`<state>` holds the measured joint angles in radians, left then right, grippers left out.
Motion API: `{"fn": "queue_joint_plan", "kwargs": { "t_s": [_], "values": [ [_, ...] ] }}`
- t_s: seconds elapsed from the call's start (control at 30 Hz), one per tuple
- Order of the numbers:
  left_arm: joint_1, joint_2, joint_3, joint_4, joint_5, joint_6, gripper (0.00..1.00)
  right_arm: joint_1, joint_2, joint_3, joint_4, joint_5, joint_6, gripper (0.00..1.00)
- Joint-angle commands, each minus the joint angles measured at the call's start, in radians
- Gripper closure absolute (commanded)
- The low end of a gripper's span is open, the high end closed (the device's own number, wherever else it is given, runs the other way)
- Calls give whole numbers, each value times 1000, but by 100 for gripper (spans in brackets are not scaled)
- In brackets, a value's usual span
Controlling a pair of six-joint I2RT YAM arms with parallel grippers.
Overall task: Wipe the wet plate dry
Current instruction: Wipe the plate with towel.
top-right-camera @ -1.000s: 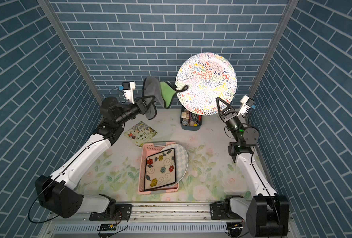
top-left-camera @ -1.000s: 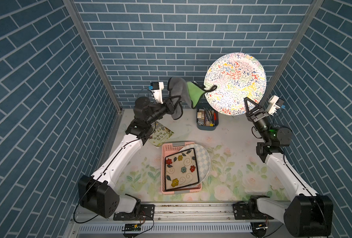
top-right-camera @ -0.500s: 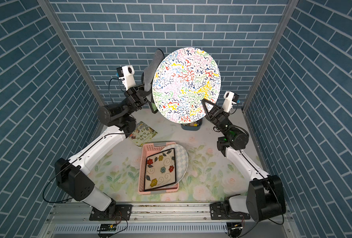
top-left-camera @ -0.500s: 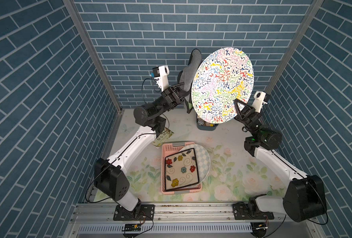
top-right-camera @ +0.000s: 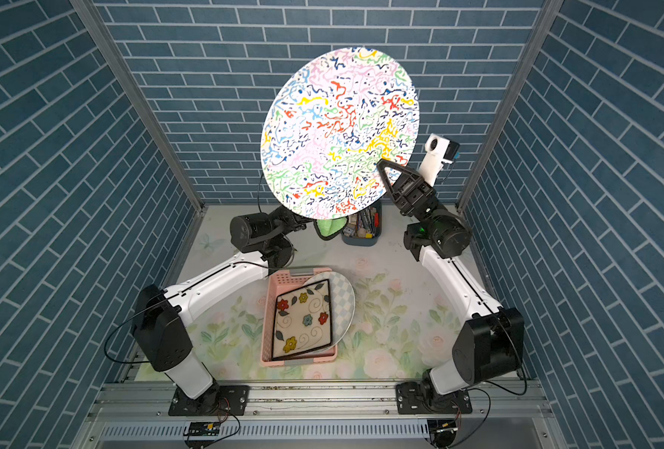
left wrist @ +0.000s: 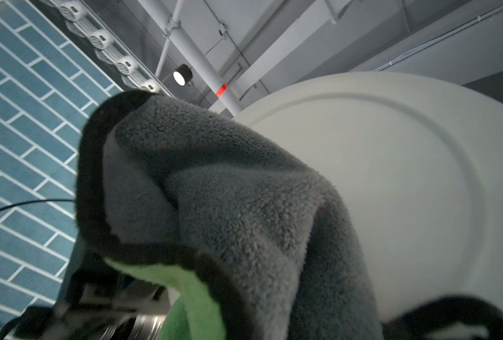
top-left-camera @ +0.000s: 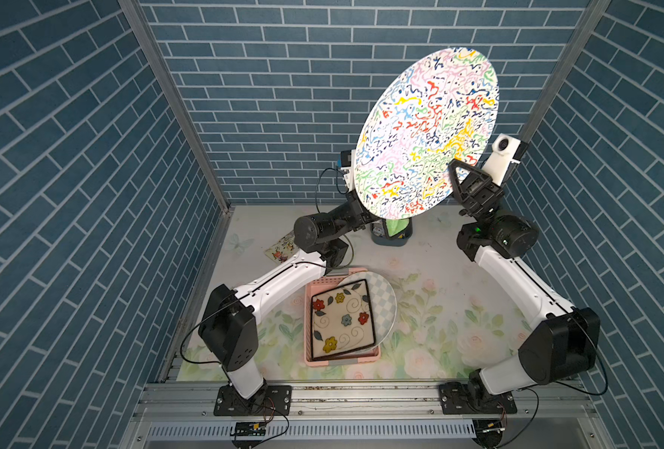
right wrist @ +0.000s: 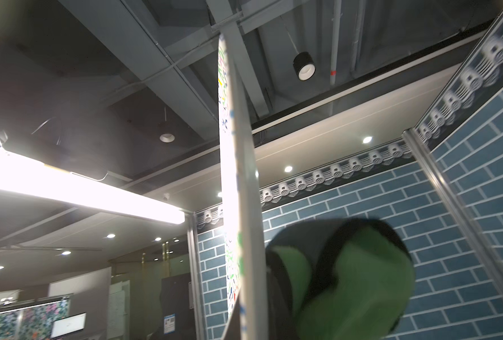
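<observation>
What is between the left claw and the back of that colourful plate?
A grey-and-green cloth, draped over the hidden left claw and lying against the plate's plain white back; the left wrist view shows it.

We see plate (top-left-camera: 427, 132), upper right: white, multicolour squiggles; back plain off-white. Cloth (left wrist: 229, 206): grey, green reverse, black edging. Basket (top-left-camera: 308, 330), lower centre: pink.

Three plates show: one speckled plate (top-left-camera: 427, 128), one flowered square plate (top-left-camera: 342, 320) and one checked round plate (top-left-camera: 385, 303). There is one pink basket (top-left-camera: 342, 359), one cloth (left wrist: 215, 206), one pen tub (top-right-camera: 361, 238) and one picture card (top-left-camera: 282, 248).
</observation>
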<state>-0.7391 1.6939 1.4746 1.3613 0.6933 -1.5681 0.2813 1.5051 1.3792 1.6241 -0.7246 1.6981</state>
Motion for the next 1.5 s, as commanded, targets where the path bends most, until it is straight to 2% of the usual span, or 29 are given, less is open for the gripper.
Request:
{"fn": "queue_joint_plan", "kwargs": {
  "t_s": [0.0, 0.1, 0.2, 0.33, 0.43, 0.57, 0.63, 0.73, 0.8, 0.9, 1.0, 1.1, 1.2, 1.3, 1.47],
  "values": [
    [17, -70, 55, 62, 71, 26, 100, -56, -7, -16, -107, 64, -57, 100],
    [77, -57, 182, 15, 64, 26, 100, -35, -60, -147, -88, 27, -76, 100],
    [112, -19, 321, -55, 49, 43, 100, 28, -127, -284, -95, 2, -140, 100],
    [113, 60, 438, -79, 27, 34, 100, 157, -158, -334, -151, -6, -238, 100],
    [88, 80, 412, -39, 15, 10, 100, 188, -117, -292, -153, 6, -242, 100],
    [34, 55, 294, -31, 59, 29, 100, 130, -64, -165, -192, 29, -236, 100],
    [41, 13, 220, -26, 67, 31, 100, 71, -64, -146, -195, 61, -216, 100],
    [101, -57, 162, -24, 46, 39, 100, 12, -80, -187, -177, 72, -189, 100],
    [138, -84, 167, -24, 32, 48, 100, 54, -87, -234, -168, 55, -201, 100],
    [142, -63, 231, -64, 37, 78, 100, 176, -72, -277, -146, 42, -232, 100],
    [105, -5, 287, -73, 40, 76, 100, 255, -23, -246, -110, 40, -228, 100],
    [41, 41, 295, -73, 54, 79, 100, 262, 38, -164, -100, 52, -198, 100],
    [-21, 46, 225, -51, 69, 77, 100, 222, 108, -34, -110, 91, -156, 100],
    [-28, -31, 35, -8, 46, 87, 100, 153, 141, 31, -93, 160, -103, 100],
    [26, -253, -253, -136, -7, 240, 100, 25, 103, -16, -116, 237, -103, 100]
  ]
}}
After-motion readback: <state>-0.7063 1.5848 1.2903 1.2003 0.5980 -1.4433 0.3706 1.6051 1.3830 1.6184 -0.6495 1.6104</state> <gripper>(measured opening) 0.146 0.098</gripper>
